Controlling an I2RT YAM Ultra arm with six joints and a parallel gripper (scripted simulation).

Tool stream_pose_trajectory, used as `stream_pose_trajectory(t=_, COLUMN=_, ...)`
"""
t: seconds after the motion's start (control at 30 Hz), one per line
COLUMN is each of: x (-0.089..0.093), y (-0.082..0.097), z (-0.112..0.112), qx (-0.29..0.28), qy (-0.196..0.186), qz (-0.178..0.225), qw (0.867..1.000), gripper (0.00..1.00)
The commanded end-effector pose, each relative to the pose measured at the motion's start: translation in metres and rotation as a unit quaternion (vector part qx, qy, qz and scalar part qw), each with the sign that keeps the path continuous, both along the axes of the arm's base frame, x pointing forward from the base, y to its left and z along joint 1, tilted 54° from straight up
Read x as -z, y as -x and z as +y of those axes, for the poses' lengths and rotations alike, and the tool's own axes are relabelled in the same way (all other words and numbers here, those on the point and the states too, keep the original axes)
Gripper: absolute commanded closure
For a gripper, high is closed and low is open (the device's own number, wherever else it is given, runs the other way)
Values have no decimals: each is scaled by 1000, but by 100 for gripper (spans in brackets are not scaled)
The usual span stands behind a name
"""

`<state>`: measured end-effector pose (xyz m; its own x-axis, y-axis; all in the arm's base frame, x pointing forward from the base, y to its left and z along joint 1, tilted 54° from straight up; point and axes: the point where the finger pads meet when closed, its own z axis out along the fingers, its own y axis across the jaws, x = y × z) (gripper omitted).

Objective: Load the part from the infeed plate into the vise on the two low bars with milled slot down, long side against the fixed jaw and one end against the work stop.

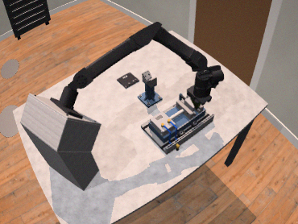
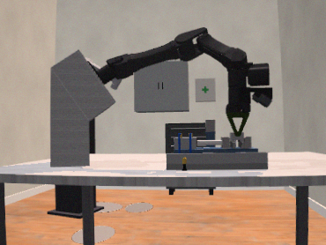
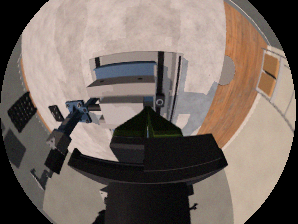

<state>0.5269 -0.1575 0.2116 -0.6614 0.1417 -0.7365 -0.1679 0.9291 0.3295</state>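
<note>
My gripper (image 1: 196, 105) (image 2: 238, 134) (image 3: 147, 109) is shut, with nothing held between its fingertips. It points down, its tips at the top of the part. The part (image 2: 237, 137) (image 3: 122, 114), a light grey block, sits between the rod-side jaw (image 2: 225, 142) and the fixed jaw (image 2: 248, 142) (image 3: 120, 90). Its slot seems to face up in the exterior view. The part's far portion is hidden by the gripper in the wrist view. I cannot tell whether it touches the fixed jaw. The work stop cannot be made out. The vise is open.
The infeed plate (image 1: 128, 80) holds no part. A stand with a blue base (image 1: 150, 99) (image 3: 78, 112) rises beside the vise. The air cylinder's housing (image 1: 159, 122), with blue hoses, is at the robot-side end of the vise, and a grey rail (image 1: 191, 134) runs along its front.
</note>
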Motion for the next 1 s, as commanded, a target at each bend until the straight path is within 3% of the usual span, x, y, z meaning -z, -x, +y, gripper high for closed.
stream_pose_trajectory(t=0.0, x=-17, y=6, z=-3, qx=7, qy=4, qz=-15, qw=1000, gripper=100)
stream_pose_trajectory(t=0.03, x=-28, y=5, z=-5, qx=6, qy=10, qz=-25, qw=1000, gripper=100)
stream_pose_trajectory(t=0.27, x=-18, y=7, z=-1, qx=6, qy=4, qz=-15, qw=1000, gripper=100)
stream_pose_trajectory(t=0.97, x=-18, y=7, z=3, qx=4, qy=2, qz=-13, qw=1000, gripper=100)
